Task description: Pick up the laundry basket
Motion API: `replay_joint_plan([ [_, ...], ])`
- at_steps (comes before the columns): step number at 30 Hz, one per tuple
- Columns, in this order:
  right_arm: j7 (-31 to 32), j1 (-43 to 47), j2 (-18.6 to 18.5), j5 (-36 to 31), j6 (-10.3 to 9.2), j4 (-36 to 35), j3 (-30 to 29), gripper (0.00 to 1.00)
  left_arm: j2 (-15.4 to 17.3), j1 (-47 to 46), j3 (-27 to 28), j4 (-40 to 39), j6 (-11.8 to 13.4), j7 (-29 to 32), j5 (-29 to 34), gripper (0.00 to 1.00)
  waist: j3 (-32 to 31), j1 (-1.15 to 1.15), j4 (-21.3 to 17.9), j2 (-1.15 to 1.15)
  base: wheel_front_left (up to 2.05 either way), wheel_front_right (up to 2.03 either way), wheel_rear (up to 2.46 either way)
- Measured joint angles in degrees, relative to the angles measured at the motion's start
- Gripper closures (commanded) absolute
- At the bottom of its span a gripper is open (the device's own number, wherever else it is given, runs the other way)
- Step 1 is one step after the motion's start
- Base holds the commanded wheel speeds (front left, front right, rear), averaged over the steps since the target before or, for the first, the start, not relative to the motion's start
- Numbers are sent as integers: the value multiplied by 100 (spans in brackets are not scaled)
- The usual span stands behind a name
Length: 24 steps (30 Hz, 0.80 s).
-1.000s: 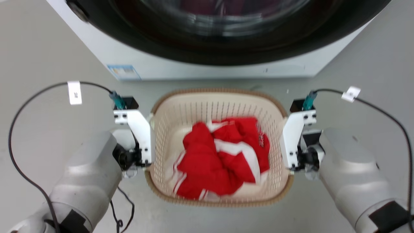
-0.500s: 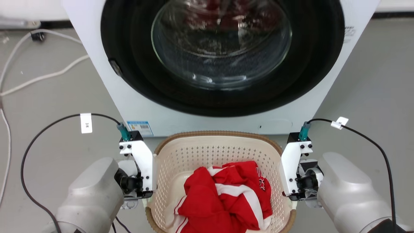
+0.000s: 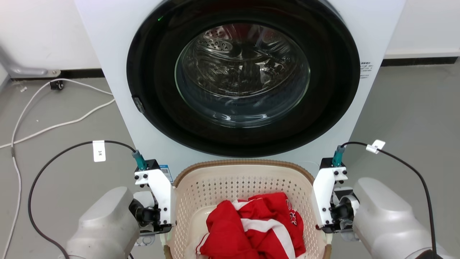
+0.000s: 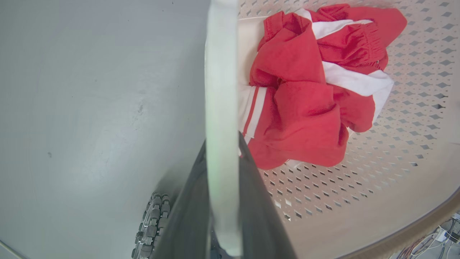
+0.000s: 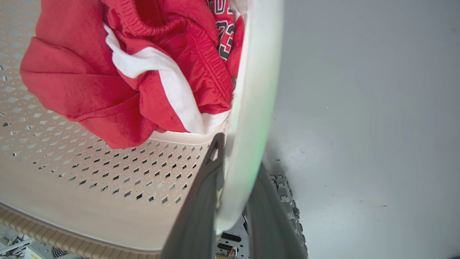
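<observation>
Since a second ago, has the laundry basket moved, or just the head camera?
Yes, up: the far rim of the laundry basket now overlaps the front of the washing machine; earlier, floor showed between them.

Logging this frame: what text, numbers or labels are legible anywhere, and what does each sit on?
"23": on the crumpled red-and-white garment in the cream perforated plastic laundry basket; the letters above it are cut off.
"3" then a blurred mark: on the left cable's white tag.
Blue sticker and small side print on the white washing machine: too small to read.
Right cable's white tag: unreadable.
</observation>
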Motion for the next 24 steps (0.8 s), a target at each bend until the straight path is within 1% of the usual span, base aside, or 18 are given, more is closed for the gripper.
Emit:
replay_joint_plan([
  [13,-62,305,-14,138,0,70,125,100,-114,286,-29,133,2,59,-191,100,-403,1,-15,0,0,0,0],
  [24,-183,374,-21,227,0,122,188,100,-159,360,-53,186,2,41,-253,100,-454,1,9,0,0,0,0],
])
